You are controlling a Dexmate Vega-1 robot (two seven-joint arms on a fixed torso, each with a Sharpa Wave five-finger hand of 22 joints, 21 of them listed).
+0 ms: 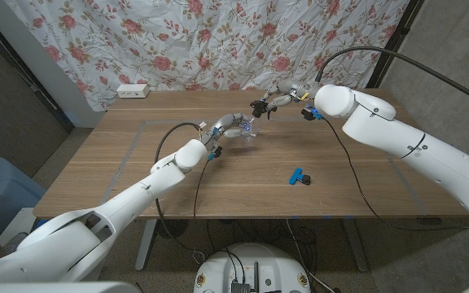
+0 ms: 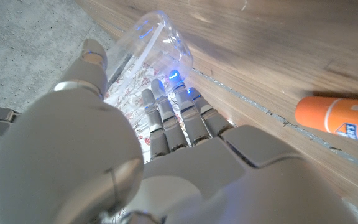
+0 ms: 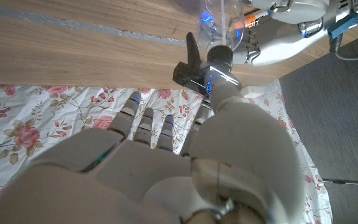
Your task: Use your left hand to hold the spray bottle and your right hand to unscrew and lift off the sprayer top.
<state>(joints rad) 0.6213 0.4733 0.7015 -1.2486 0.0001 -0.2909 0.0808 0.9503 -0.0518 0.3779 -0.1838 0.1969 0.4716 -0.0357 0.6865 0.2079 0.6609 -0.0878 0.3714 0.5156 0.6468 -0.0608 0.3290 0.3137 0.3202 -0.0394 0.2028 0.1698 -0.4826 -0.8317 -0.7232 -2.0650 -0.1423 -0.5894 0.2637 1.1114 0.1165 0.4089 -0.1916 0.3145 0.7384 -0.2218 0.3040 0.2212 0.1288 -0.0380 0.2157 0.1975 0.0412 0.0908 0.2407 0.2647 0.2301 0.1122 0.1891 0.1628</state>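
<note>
The left hand [image 2: 166, 143] wraps the clear spray bottle [image 2: 151, 46] near the table's [image 1: 340, 199] middle, steadying it against twisting. Above it, the right hand [image 1: 277, 101] seems to pinch the black sprayer top [image 3: 194, 65], positioned to unscrew; contact is unclear.

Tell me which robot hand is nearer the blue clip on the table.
Left. The left robot hand grips the clear spray bottle up-table and left of the blue clip; the right robot hand, on the black sprayer top, sits farther back.
</note>
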